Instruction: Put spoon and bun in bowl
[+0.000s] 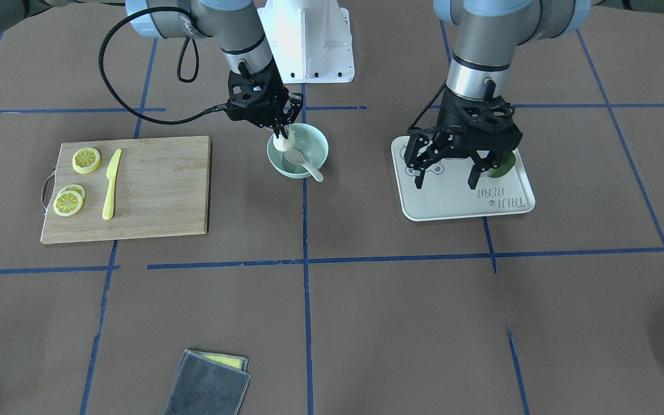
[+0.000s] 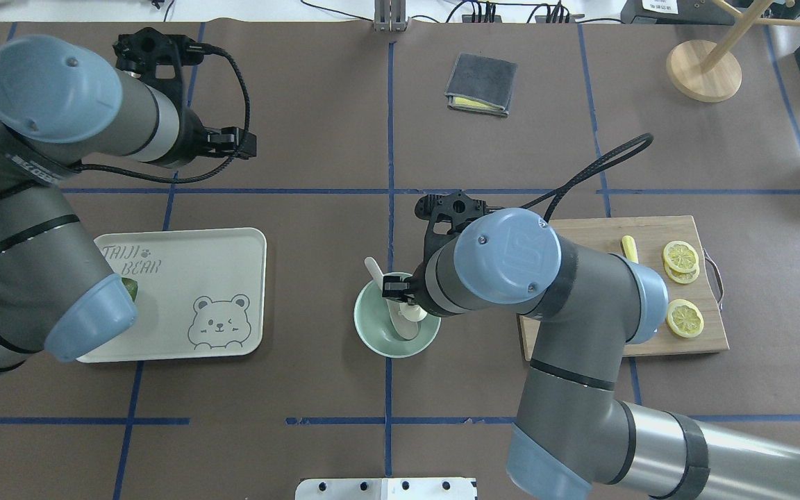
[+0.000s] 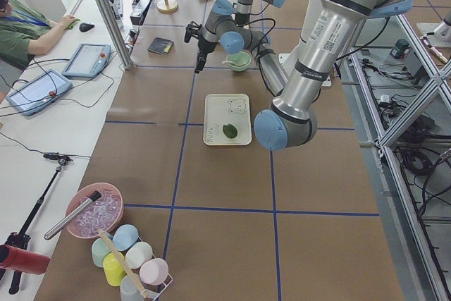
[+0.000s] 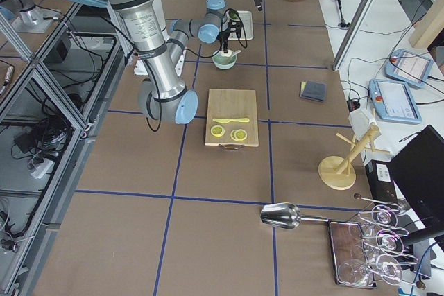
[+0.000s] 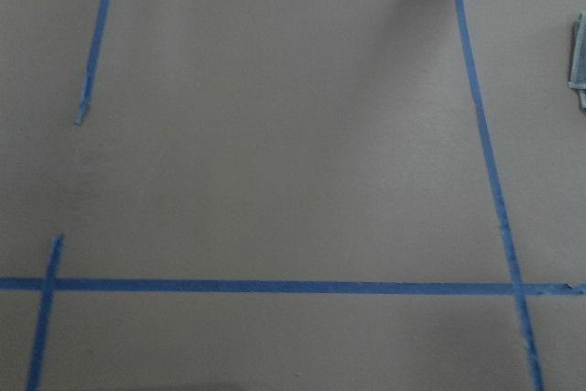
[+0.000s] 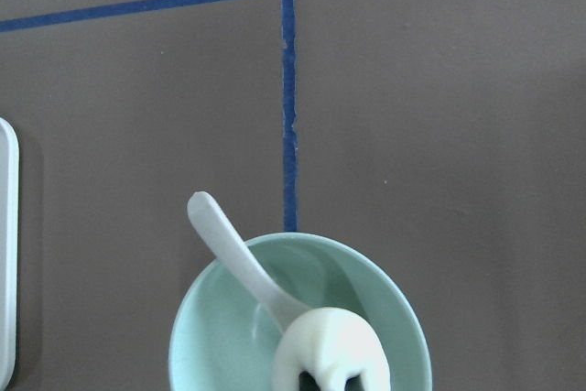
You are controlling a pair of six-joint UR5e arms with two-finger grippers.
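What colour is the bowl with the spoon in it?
The bowl is plain pale mint green, with no pattern. It shows best in the right wrist view.

Overhead view: you've got bare brown table (image 2: 317, 389) at the round mint-green bowl's (image 2: 372, 340) 6–9 o'clock; off-white spoon handle (image 2: 373, 268) juts at 11, right arm (image 2: 504, 264) covers 1–3.

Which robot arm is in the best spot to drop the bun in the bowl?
Right. The right arm's jaws grip the bun over the bowl, where the spoon already lies. The left arm's jaws hang open over bare table by the tray, farther off.
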